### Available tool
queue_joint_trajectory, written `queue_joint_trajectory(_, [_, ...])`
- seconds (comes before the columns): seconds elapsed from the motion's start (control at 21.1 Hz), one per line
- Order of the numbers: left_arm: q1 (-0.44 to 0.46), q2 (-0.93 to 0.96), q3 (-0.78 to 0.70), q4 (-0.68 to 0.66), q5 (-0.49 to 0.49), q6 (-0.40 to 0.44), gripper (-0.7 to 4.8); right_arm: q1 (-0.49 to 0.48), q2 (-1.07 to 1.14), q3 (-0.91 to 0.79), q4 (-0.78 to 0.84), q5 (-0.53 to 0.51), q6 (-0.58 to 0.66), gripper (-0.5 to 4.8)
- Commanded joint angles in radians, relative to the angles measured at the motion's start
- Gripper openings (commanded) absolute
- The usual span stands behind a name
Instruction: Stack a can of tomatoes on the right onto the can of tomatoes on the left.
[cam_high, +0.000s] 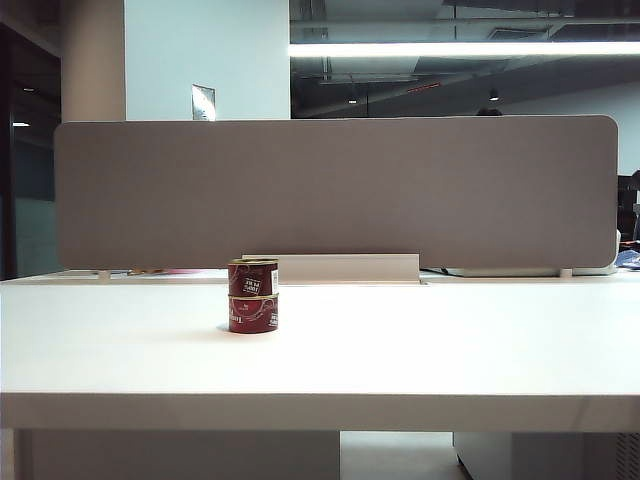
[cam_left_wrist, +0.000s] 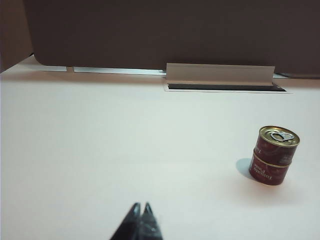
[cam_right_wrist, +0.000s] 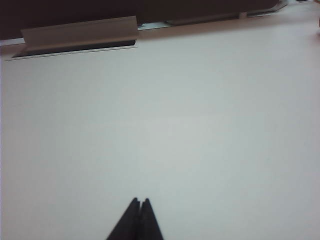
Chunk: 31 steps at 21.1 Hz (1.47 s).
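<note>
Looking from outside: two cans of tomatoes stand stacked on the white desk (cam_high: 400, 350), no arm or pincer in sight.
Upper can, outside: the upper can (cam_high: 253, 277) sits on the lower can (cam_high: 253, 313), touching, upright, set slightly askew so its edge overhangs a little.
Backdrop, outside: a grey divider panel (cam_high: 335, 190) stands along the far edge of the desk, with a pale cable cover (cam_high: 340, 267) at its foot, just behind the stack.
Left wrist, pincer: the left pincer (cam_left_wrist: 140, 208) shows only its two dark tips, pressed together, closed on nothing, hanging above bare desk (cam_left_wrist: 100, 150).
Left wrist, cans: the stack is well apart from the left pincer, ahead of it and off to one side; the upper can (cam_left_wrist: 278, 145) shows its gold lid and pull ring, the lower can (cam_left_wrist: 268, 172) carries it.
Left wrist, far edge: the cable cover (cam_left_wrist: 220, 74) and the dark divider panel (cam_left_wrist: 175, 30) lie far beyond the pincer.
Right wrist, pincer: the right pincer (cam_right_wrist: 140, 202) has its tips shut together, empty, over bare desk (cam_right_wrist: 175, 125).
Right wrist, cans: neither can appears near the right pincer.
Right wrist, far edge: the cable cover (cam_right_wrist: 80, 32) lies far ahead of the pincer, off to one side.
</note>
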Motion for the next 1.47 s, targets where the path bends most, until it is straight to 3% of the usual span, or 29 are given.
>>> queue_joint_trajectory(0.05, [0.001,0.001,0.004,0.01,0.001,0.001,-0.06,0.0,-0.002,-0.006,0.056,0.021,-0.004,-0.02])
queue_joint_trajectory(1.47, [0.001,0.001,0.004,0.01,0.001,0.001,-0.06,-0.001,-0.002,-0.006,0.006,0.035,-0.003,-0.01])
